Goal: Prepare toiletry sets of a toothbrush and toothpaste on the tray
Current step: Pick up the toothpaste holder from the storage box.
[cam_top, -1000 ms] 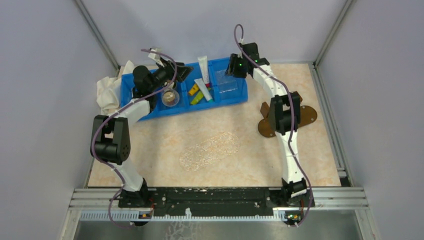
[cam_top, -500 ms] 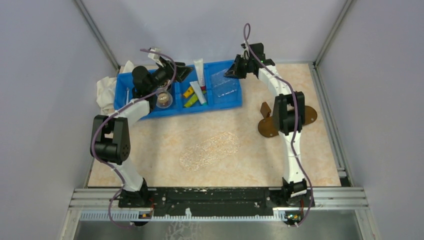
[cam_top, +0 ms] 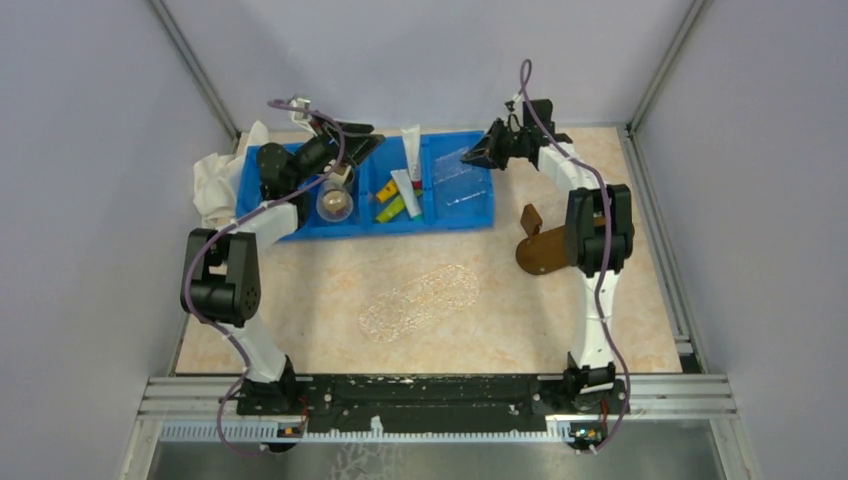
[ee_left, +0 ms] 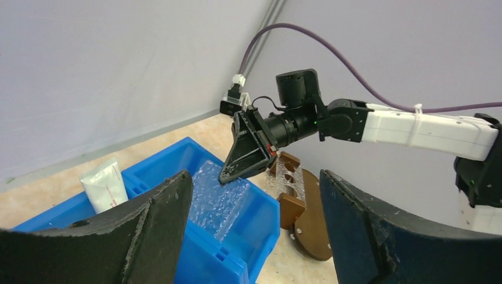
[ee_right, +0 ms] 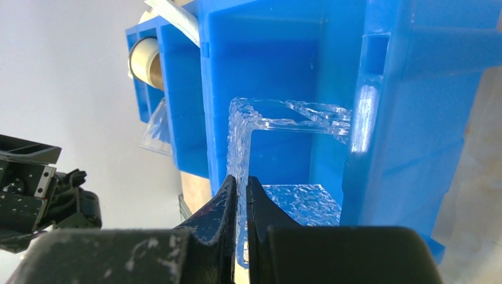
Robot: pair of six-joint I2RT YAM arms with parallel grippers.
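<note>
**Tray gripped in the bin; toothpaste not yet touched.**
The toothpaste tubes point(cam_top: 403, 188) lie untouched in the middle compartment of the blue bin point(cam_top: 450, 220). In the right compartment beside them, your right jaws, apart a second ago, now pinch the wall of the clear tray point(ee_right: 284, 115). Your left jaws hang wide and empty over the bin. A second clear tray point(cam_top: 420, 300) lies on the bench point(cam_top: 620, 330). You seem to be fetching a tray before starting any set.

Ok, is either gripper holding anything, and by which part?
The right gripper pinches the clear tray by its upright rim wall; the left gripper is open and empty.
</note>
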